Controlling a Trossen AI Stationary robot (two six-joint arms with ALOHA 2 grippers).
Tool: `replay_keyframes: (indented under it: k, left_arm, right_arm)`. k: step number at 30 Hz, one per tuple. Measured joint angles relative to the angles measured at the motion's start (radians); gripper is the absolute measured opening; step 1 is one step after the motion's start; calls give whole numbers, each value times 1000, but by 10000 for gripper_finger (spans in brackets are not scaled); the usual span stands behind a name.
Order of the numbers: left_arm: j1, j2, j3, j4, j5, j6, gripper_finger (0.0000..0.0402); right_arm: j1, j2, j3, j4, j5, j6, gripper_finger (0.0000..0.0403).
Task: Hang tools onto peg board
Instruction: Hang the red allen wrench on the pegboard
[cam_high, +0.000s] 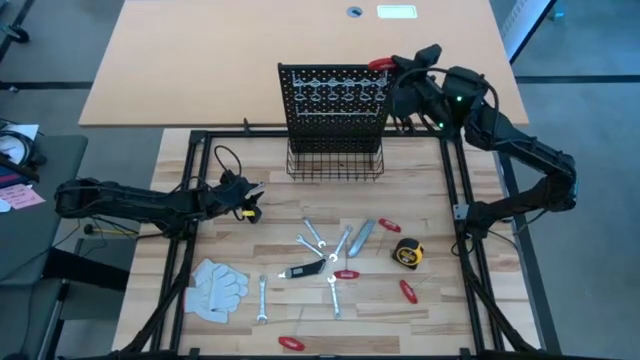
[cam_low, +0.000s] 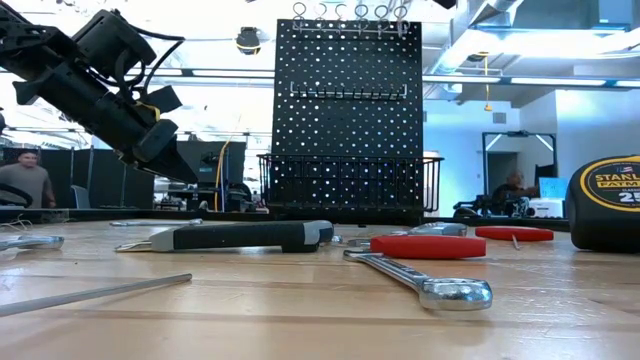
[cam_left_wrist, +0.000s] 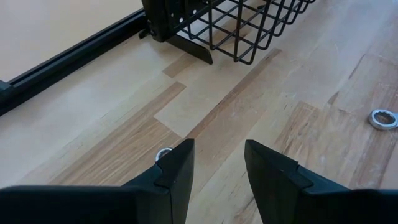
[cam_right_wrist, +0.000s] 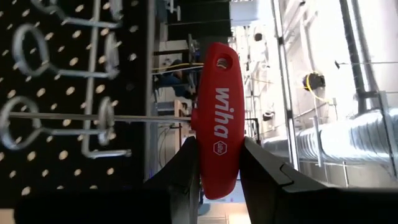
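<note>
Right gripper (cam_right_wrist: 217, 163) is up at the top right corner of the upright black perforated metal peg board (cam_high: 335, 105), fingers clenched on a red T-handle driver (cam_right_wrist: 217, 118) (handle marked "wiha"). Its thin steel shaft (cam_right_wrist: 99, 117) runs through the ring hooks (cam_right_wrist: 28, 50) along the board's upper edge.

Left gripper (cam_high: 248, 200) hovers low over the bare wood table (cam_left_wrist: 249, 106), left of the tool pile, fingers (cam_left_wrist: 177, 171) parted, grasping nothing. Clear tabletop lies between it and the black wire basket (cam_left_wrist: 249, 28) at the board's base.

Still flat on the table: silver wrenches (cam_high: 312, 233), grey utility knife (cam_high: 361, 236), yellow-black tape measure (cam_high: 407, 254), black-handled tool (cam_high: 305, 269), white work gloves (cam_high: 216, 288).
</note>
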Motion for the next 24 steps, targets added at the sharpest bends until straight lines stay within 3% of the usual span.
replay_keyframes:
  k: [4,12,24]
  left_arm:
    - [0,0,0,0,0,0,138]
    - [0,0,0,0,0,0,138]
    - [0,0,0,0,0,-5,138]
  right_arm:
    - [0,2,0,-40,0,14,91]
    - [-5,1,0,-117,1,68,147]
    - [-9,6,0,-138,32,65,184]
